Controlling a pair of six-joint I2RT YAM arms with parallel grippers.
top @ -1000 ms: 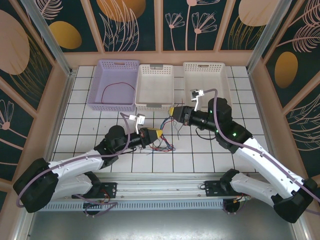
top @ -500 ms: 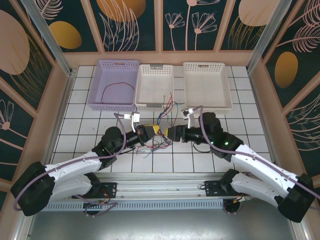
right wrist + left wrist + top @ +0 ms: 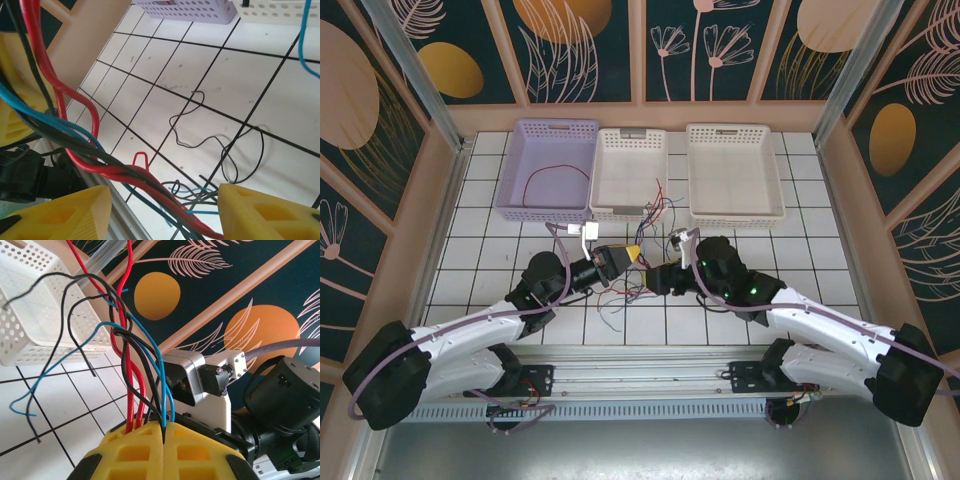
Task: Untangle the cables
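Only a narrow gap is left between the left pincer [image 3: 632,253] and the right pincer [image 3: 648,277], and it is crossed by a tangle of thin red, black and blue cables [image 3: 628,290]. Straight ahead of the left pincer, the way is blocked by a silver-grey camera housing [image 3: 182,376]. Beyond both pincers, passage is barred by a lilac perforated plastic basket [image 3: 542,212], a middle white perforated plastic basket [image 3: 615,212] and a right white perforated plastic basket [image 3: 735,218]. Open white tiled bench [image 3: 820,255] is found outward of the right pincer, and more outward of the left pincer.
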